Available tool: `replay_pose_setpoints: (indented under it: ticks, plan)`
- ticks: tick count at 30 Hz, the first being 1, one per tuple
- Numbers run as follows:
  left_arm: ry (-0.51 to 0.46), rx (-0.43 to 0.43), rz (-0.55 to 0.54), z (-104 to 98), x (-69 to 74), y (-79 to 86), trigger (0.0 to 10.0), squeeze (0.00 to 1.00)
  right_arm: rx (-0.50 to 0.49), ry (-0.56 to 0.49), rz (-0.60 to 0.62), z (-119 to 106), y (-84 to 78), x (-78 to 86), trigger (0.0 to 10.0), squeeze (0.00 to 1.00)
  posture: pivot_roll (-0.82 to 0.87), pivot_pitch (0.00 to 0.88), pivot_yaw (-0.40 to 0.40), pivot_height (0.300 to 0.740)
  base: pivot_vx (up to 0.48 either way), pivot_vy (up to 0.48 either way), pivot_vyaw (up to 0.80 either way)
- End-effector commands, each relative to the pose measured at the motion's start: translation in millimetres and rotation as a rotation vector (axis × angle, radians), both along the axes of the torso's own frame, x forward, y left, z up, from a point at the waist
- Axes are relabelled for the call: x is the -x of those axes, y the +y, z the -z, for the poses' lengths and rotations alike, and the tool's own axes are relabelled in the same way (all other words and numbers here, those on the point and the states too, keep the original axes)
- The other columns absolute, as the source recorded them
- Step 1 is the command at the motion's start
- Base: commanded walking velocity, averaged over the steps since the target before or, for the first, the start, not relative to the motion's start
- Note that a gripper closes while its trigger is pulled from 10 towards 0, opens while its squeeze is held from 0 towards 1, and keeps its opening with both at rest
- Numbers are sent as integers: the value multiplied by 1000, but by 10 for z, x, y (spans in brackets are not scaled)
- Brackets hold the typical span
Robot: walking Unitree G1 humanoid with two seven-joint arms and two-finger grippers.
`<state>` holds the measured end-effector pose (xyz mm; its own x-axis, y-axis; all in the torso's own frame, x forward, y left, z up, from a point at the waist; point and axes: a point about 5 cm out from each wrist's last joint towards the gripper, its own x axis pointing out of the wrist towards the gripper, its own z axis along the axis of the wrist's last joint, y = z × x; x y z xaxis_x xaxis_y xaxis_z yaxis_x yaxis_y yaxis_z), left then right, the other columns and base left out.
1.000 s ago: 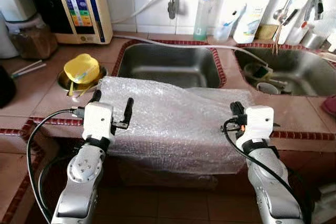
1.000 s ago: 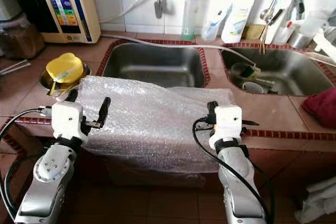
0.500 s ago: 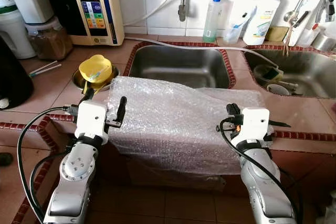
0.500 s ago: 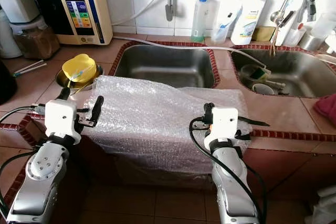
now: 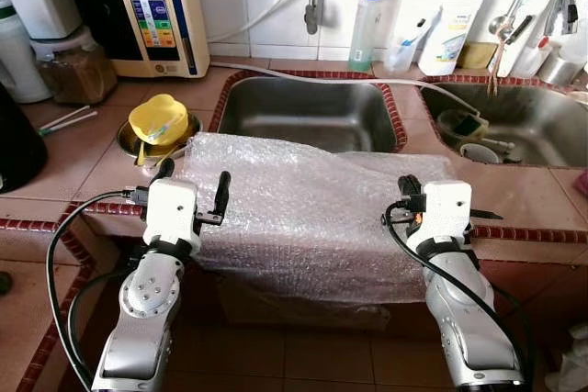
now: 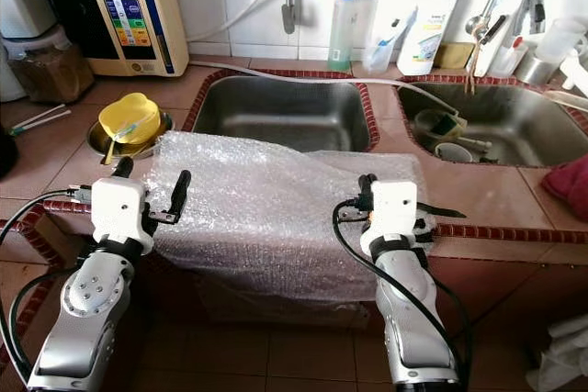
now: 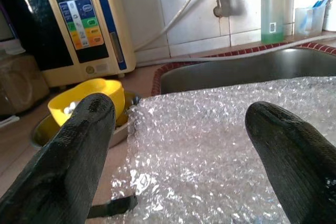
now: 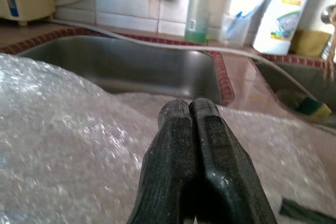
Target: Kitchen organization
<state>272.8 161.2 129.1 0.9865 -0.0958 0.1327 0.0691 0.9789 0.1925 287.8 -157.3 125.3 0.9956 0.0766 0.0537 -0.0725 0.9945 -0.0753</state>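
At your far left a purifier (image 5: 152,8) stood against the tiles, with a yellow bowl (image 5: 158,120) in front of it. Your left gripper (image 5: 193,192) hovered at the wrap's left edge, fingers (image 7: 71,150) spread wide and holding nothing. The bubble wrap (image 5: 303,208) lay over the counter (image 5: 73,162) edge in front of the sink (image 5: 308,112), hanging down the front. Your right gripper (image 8: 191,145) sat over the wrap's right end, fingers pressed together; whether they pinched any wrap, you couldn't tell.
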Motion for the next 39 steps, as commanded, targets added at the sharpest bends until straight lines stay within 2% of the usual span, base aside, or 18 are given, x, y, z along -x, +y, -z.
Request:
replay_pose_setpoints:
  ticks: [1,21,30,39]
  plan:
    - [1,-5,-20,10,-7,12,10000,0,29,-1,-14,2,14,-16,10000,0,88,0,-12,740,0,0,0]
    - [9,4,-17,30,-14,1,10000,0,65,-2,-10,13,19,-18,10000,0,82,0,-16,740,0,0,0]
    - [-56,33,0,-131,-26,0,10000,0,96,-58,-28,-104,52,-9,10000,0,80,0,-16,740,0,0,0]
    - [-40,39,9,-96,-18,-5,10000,0,102,-52,-28,-77,42,-7,10000,0,79,0,-15,740,0,0,0]
